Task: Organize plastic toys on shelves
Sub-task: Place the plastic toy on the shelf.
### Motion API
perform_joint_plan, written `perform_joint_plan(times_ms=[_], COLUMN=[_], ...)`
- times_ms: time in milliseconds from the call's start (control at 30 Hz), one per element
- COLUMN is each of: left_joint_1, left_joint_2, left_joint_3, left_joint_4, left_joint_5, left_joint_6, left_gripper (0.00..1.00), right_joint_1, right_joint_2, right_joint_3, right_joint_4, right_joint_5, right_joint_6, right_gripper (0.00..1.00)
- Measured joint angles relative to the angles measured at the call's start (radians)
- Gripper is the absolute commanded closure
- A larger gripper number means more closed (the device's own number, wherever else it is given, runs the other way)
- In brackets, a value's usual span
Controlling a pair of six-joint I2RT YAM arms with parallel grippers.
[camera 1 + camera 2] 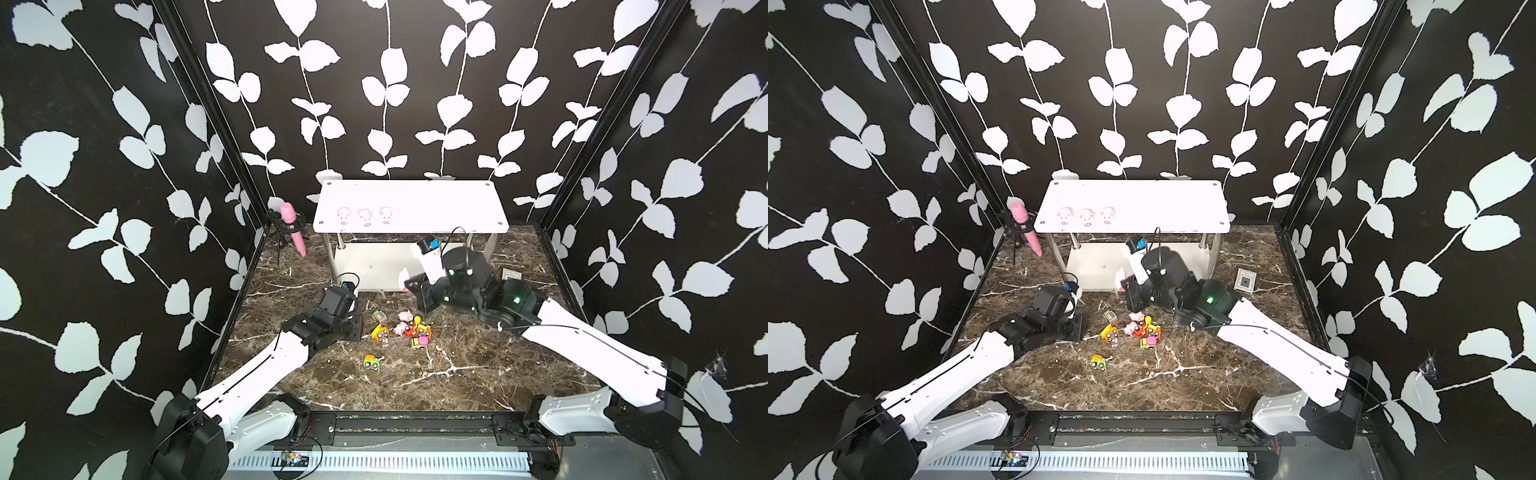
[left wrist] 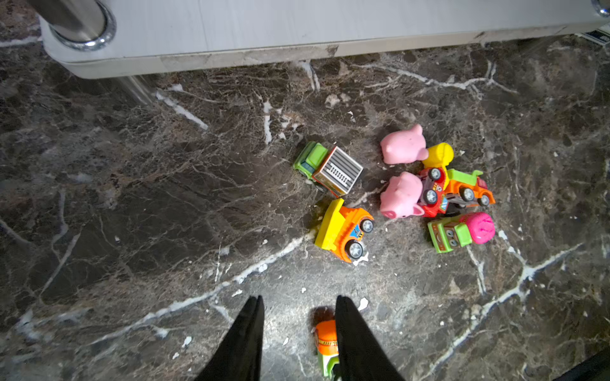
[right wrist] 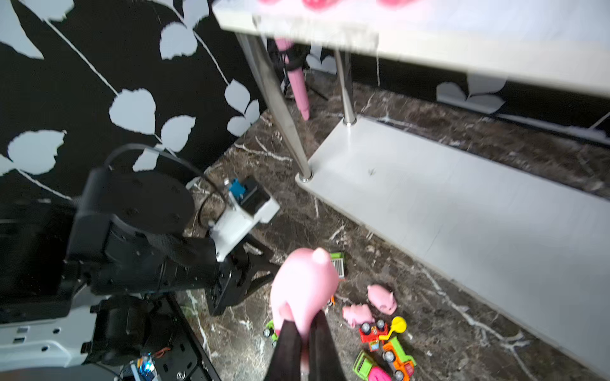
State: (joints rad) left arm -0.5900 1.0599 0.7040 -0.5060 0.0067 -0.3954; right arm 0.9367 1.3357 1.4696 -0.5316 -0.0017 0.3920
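My right gripper is shut on a pale-pink pig and holds it in the air in front of the shelves, seen in both top views. Three pigs stand in a row on the left of the top board. The lower board is bare. My left gripper hangs open low over the floor, and an orange-and-green vehicle lies by the inner side of one finger. Ahead of it lie two pigs and several vehicles.
A pink microphone on a black stand sits left of the shelves. A flat card box lies on the marble floor at the right, behind my right arm. Metal posts join the boards. Patterned walls close three sides.
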Motion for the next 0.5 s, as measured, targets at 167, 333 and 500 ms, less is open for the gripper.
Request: perform_joint_plan(times_ms=[167,333,500], left_joint_1=[0.000,0.000,0.000], left_joint_2=[0.000,0.000,0.000], left_joint_3=[0.000,0.000,-0.002], left_joint_4=[0.001,0.002,0.004], left_joint_5=[0.006,0.014,0.029], left_joint_6=[0.003,0.003,0.003], left_gripper=[0.62,0.63,0.63], right_joint_1=[-0.062,-0.117,-0.148], right_joint_2=[0.077,0.208,0.353], right_joint_3=[0.176,0.365,0.574], right_joint_4=[-0.051,-0.143,-0.245], right_joint_5=[0.001,-0.003,-0.003], right_joint_6=[-0.031,-0.043,-0.061], right_gripper=[1.00,1.00,1.00])
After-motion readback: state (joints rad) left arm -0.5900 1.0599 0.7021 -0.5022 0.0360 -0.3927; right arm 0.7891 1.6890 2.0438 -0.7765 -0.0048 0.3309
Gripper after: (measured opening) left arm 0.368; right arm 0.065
